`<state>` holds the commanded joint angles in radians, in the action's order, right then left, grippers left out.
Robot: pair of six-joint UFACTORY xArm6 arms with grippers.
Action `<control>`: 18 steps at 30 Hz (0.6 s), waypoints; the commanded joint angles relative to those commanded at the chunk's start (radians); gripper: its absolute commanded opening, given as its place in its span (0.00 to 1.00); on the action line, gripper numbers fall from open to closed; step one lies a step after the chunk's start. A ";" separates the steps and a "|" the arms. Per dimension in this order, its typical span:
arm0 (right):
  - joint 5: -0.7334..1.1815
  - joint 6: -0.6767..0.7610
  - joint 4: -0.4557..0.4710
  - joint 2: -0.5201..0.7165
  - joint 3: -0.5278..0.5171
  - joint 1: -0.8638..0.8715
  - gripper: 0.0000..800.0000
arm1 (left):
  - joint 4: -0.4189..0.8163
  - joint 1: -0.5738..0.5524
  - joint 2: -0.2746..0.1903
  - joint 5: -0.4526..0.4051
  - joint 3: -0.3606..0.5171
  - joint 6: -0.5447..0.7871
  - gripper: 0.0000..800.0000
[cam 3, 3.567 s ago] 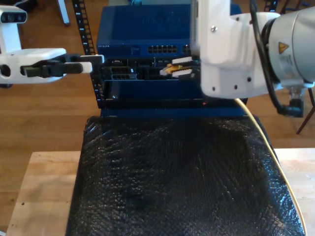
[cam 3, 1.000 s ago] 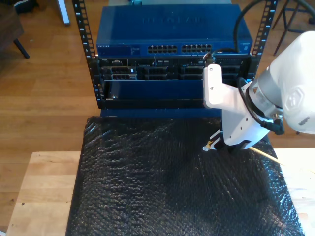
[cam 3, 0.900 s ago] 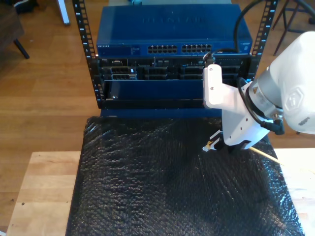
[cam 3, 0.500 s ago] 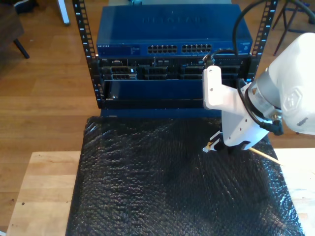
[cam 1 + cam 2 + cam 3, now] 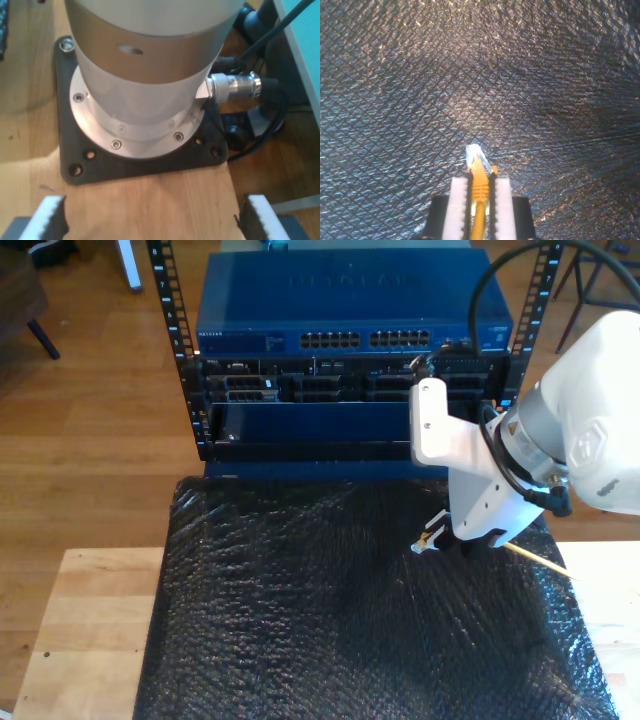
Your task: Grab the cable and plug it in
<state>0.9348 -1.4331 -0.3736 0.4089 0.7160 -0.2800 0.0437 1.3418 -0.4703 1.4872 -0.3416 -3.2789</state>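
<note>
— Black, glossy sheeting (image 5: 330,620) covered the middle of the wooden counter (image 5: 90,630), didn't it?

— It did, with a fine diamond pattern. My second tool (image 5: 480,192) hung just above that sheeting, toward the exterior view's right, its white pads (image 5: 457,205) pressed tight on the yellowish boot of the cable (image 5: 479,210).

— And the plug?

— The clear plug (image 5: 474,152) stuck out past the fingertips, pointing down at the sheeting; whether it touched, I couldn't tell. In the exterior view the plug tip (image 5: 427,539) showed at the low end of the white arm (image 5: 560,440), and the cream cable (image 5: 535,557) ran off behind it toward that view's right edge.

— What stood behind?

— A blue network switch (image 5: 340,305) with a row of ports sat in a black rack (image 5: 190,390), at the far edge of the sheeting, well apart from the plug.

— Your first tool?

— My first tool (image 5: 150,220) stood wide apart, each white toothed pad (image 5: 50,217) at an opposite side, gripping nothing. It faced an arm's round metal base (image 5: 145,75) bolted on a black plate (image 5: 67,125) on bare wood.
</note>
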 joint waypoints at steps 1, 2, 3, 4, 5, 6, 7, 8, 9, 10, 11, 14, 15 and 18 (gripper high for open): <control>-0.002 0.000 0.000 0.000 0.000 0.000 0.00 | 0.000 0.000 -0.005 -0.011 0.011 0.002 1.00; -0.002 0.000 0.000 0.002 0.000 0.000 0.00 | 0.000 0.000 -0.006 -0.017 0.014 0.002 1.00; -0.002 0.000 -0.002 0.002 0.000 0.000 0.00 | 0.000 0.002 -0.006 -0.018 0.015 0.002 1.00; -0.003 0.000 0.000 0.002 0.000 0.000 0.00 | 0.000 0.002 -0.008 -0.018 0.015 0.003 1.00; -0.003 0.000 0.000 0.002 0.000 0.000 0.00 | 0.000 0.002 -0.008 -0.018 0.015 0.005 1.00; -0.003 0.002 0.000 0.002 -0.002 0.000 0.00 | 0.000 0.002 -0.006 -0.020 0.015 0.008 1.00; -0.003 0.002 0.000 0.002 -0.003 0.000 0.00 | 0.000 0.002 -0.008 -0.021 0.015 0.012 1.00; -0.003 0.000 -0.002 0.002 -0.006 -0.002 0.00 | 0.000 0.002 -0.008 -0.021 0.017 0.018 1.00; -0.003 0.000 -0.002 0.000 -0.008 -0.002 0.00 | 0.000 0.002 -0.009 -0.021 0.017 0.023 1.00; -0.005 0.000 -0.002 0.000 -0.008 -0.002 0.00 | 0.000 0.002 -0.011 -0.023 0.018 0.029 1.00; -0.005 0.000 -0.002 0.000 -0.008 -0.002 0.00 | 0.000 0.002 -0.012 -0.023 0.018 0.035 1.00; -0.006 0.000 -0.002 0.000 -0.011 -0.003 0.00 | 0.000 0.002 -0.015 -0.038 0.023 0.051 1.00; -0.011 -0.002 -0.002 0.000 -0.012 -0.002 0.00 | -0.002 0.003 -0.018 -0.054 0.023 0.054 1.00; -0.046 -0.005 0.008 0.000 -0.023 -0.003 0.00 | 0.000 0.023 -0.038 -0.097 0.054 0.077 1.00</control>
<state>0.8888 -1.4377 -0.3659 0.4089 0.6930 -0.2831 0.0437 1.3648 -0.5086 1.3905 -0.2879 -3.2022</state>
